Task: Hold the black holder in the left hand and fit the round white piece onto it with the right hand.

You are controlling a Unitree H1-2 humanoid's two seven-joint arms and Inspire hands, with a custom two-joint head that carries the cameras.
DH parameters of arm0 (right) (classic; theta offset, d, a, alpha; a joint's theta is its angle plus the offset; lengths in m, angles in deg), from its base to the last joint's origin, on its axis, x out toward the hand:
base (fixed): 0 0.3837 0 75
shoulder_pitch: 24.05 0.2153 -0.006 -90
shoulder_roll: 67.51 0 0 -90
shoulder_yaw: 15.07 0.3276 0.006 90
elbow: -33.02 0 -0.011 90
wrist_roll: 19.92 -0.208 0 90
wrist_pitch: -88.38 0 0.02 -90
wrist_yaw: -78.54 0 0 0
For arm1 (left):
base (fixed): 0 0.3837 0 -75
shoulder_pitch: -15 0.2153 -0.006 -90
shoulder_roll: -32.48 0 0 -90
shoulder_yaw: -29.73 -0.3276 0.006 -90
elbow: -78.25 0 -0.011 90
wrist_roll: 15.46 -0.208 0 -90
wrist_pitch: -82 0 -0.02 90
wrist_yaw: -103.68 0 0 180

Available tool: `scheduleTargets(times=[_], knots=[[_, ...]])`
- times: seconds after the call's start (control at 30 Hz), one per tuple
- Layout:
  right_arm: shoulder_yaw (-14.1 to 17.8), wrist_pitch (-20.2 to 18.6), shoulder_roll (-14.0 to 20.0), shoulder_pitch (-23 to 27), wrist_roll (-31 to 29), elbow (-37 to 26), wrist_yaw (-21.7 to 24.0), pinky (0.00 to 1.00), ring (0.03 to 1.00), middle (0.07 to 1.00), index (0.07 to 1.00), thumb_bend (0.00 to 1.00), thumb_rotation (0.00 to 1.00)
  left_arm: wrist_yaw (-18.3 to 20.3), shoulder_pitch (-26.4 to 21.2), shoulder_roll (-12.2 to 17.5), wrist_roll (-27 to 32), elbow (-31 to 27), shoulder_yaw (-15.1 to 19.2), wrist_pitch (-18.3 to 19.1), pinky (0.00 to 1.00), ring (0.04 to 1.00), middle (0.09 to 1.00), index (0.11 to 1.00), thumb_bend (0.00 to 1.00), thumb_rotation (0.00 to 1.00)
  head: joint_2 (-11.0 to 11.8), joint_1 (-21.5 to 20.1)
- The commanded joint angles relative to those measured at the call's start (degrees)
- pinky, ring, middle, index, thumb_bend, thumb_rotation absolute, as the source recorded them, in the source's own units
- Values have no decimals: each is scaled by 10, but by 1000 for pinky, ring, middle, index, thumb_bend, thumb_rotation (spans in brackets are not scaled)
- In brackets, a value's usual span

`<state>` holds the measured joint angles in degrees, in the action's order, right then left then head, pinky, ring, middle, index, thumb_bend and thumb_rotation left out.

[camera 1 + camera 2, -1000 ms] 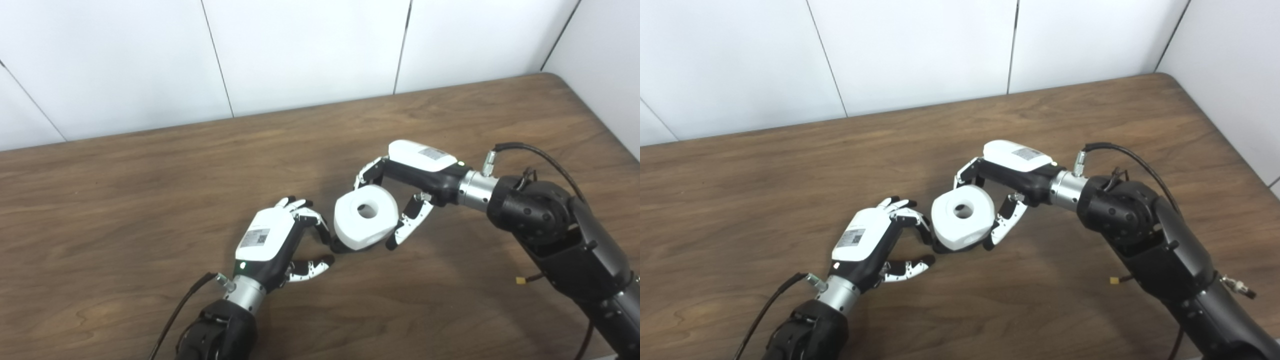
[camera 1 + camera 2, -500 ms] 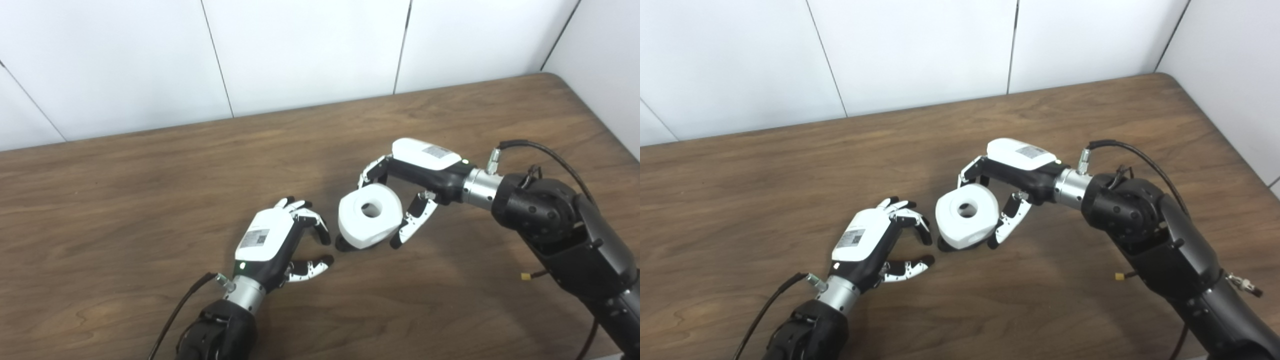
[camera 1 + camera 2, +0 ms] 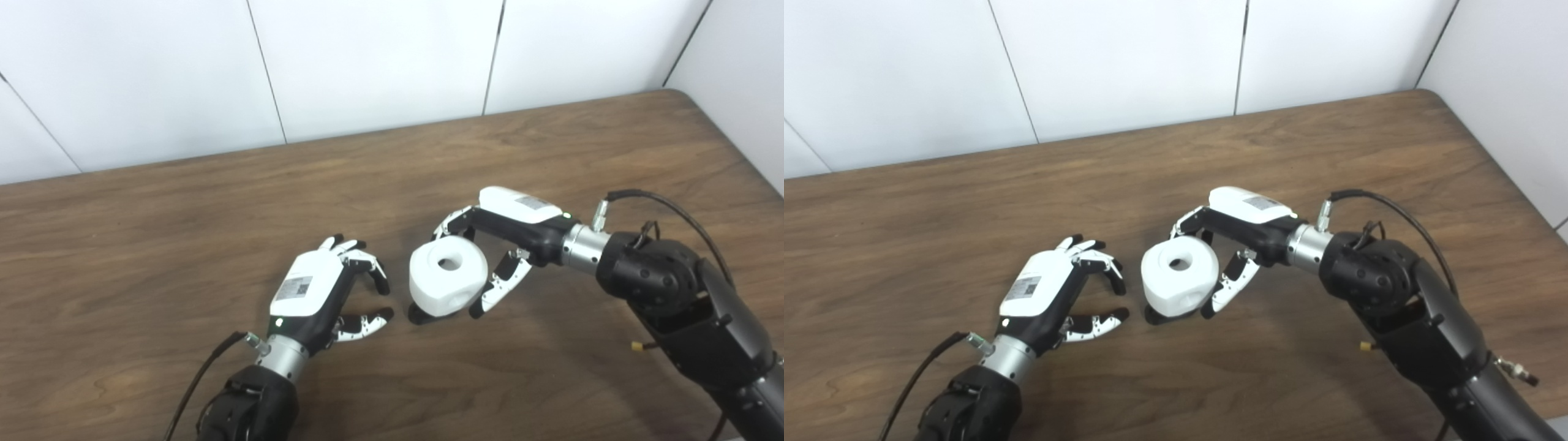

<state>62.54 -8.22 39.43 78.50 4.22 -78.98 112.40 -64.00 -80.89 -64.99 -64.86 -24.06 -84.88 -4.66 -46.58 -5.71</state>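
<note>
The brown wood-grain desk (image 3: 184,233) fills the lower part of the frame, and at its centre the right hand (image 3: 511,229), a white shell over black, has its fingers (image 3: 490,294) curled around the white piece (image 3: 447,275), a smooth, thick, matte ring with a round hole on top, tilted over the black holder (image 3: 418,315). Only a small dark edge of the holder shows beneath the ring at the lower left. The left hand (image 3: 324,294), lower centre-left, has its fingers half-curled on nothing just beside the holder; to finish well, I judge it should close on that base and steady it while the right levels the ring and presses straight down.
</note>
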Motion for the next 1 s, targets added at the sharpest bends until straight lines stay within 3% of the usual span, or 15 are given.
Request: scheduleTargets(times=[0.0, 0.13, 0.17, 0.2, 0.27, 0.5, 0.97], knots=[[2, 1, -2, -3, 3, -14, -10, 595, 696, 738, 634, 827, 177, -4, -12, 0, 2, -27, 4, -6, 957, 871, 711, 491, 521, 78, -1, 3], [-1, 10, -15, -19, 2, -9, -27, 602, 704, 739, 623, 821, 170, 0, -13, 6, 0, -35, 6, -5, 936, 861, 709, 492, 520, 79, -5, 6], [-2, 10, -18, -23, 2, -8, -31, 607, 706, 739, 621, 817, 170, 2, -14, 8, -2, -37, 7, -5, 925, 857, 708, 533, 755, 166, -5, 7], [-3, 8, -22, -26, 2, -8, -34, 615, 711, 742, 619, 811, 175, 3, -14, 9, -2, -39, 8, -5, 917, 852, 707, 562, 901, 224, -6, 7], [-8, 4, -27, -30, 6, -8, -37, 624, 716, 744, 617, 806, 176, 5, -13, 10, 0, -41, 10, -5, 913, 849, 708, 581, 976, 253, -7, 6], [-14, 3, -36, -37, 10, -10, -45, 625, 720, 746, 616, 801, 162, 14, -13, 18, 7, -45, 20, -7, 898, 847, 711, 614, 1000, 268, -10, -1], [4, -3, -45, -20, 26, -46, -57, 634, 719, 733, 613, 798, 139, 5, -18, 28, 20, -23, 29, -23, 891, 847, 714, 611, 1000, 262, 3, -11]])
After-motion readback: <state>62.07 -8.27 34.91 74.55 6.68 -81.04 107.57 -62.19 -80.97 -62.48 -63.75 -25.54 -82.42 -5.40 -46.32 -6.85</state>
